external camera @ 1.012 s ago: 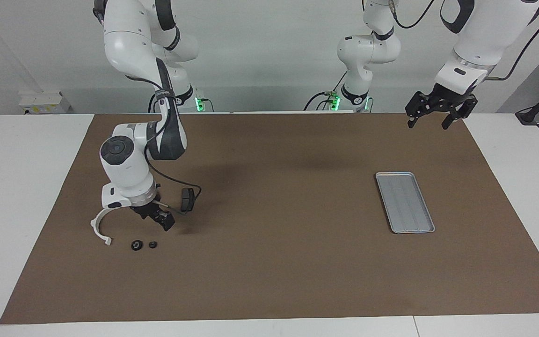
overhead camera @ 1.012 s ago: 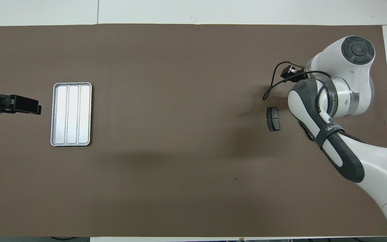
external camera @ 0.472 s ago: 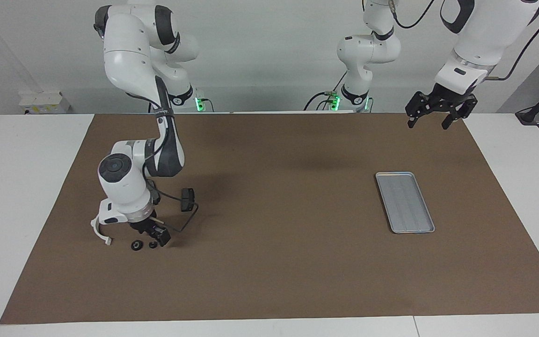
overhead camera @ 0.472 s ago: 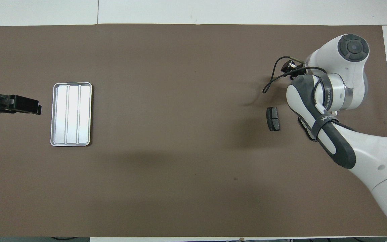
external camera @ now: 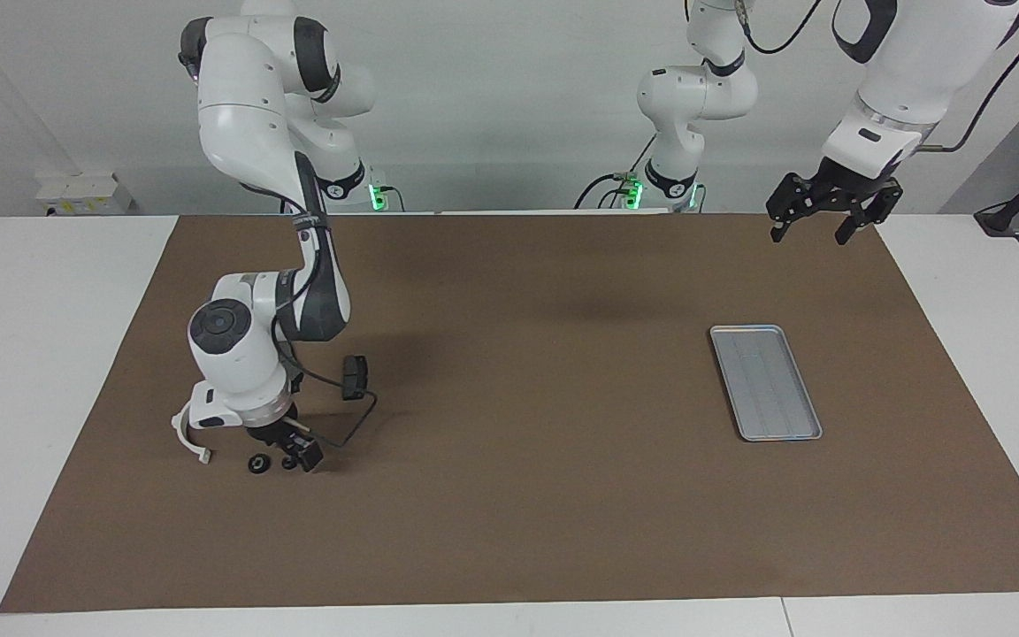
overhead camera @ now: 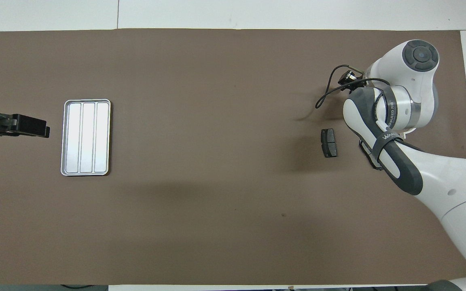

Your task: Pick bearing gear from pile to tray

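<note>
My right gripper (external camera: 295,457) is down at the bench among the pile, right at the smaller of two black round pieces (external camera: 287,463); the other round piece (external camera: 256,464) sits beside it by the white arc bracket (external camera: 184,433). I cannot tell how its fingers stand. One brake pad (overhead camera: 329,142) lies apart. My left gripper (external camera: 821,217) waits spread — near the empty tray (external camera: 765,381), well apart from the pile.

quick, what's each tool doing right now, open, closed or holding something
Left tool: open, empty, waiting above the table.
Right tool: down at the small black round pieces; grip cannot be told.
</note>
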### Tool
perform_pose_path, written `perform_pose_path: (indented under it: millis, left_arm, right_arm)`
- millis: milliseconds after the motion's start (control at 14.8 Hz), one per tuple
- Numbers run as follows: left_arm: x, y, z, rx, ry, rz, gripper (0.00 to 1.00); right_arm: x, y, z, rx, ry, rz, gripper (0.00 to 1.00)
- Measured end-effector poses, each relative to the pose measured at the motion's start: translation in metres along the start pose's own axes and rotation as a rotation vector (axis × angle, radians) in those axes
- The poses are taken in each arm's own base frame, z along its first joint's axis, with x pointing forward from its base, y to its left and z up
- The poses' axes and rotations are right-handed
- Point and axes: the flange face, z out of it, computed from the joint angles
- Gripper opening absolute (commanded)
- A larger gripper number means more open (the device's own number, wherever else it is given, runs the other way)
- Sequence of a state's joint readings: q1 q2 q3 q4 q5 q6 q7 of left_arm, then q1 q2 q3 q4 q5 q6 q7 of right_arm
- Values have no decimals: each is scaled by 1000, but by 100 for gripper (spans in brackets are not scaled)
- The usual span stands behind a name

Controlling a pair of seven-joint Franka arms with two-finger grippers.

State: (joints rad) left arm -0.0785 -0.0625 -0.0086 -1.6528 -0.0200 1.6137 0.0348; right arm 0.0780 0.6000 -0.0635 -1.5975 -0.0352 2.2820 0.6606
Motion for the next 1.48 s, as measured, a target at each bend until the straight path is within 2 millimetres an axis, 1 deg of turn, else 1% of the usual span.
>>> perform_pose_path:
  millis: [405,472,607,742,1012,1214,1484]
  left_arm:
    - [0,0,0,0,0,0,100]
    - [0,0,0,0,0,0,100]
    - [0,0,0,0,0,0,100]
    - [0,0,0,0,0,0,100]
    - [0,0,0,0,0,0,100]
    - [0,0,0,0,0,0,100]
    - [0,0,0,0,0,0,100]
  right_arm:
    - [3,-2,1,11,12,45,76]
    - [3,-2,1,11,12,47,74]
    - [3,-2,0,13,14,49,72]
    - [3,-3,0,16,12,58,66]
    - [3,-3,3,18,6,68,66]
    - [3,-3,3,17,5,71,63]
    - [3,-3,5,16,4,73,46]
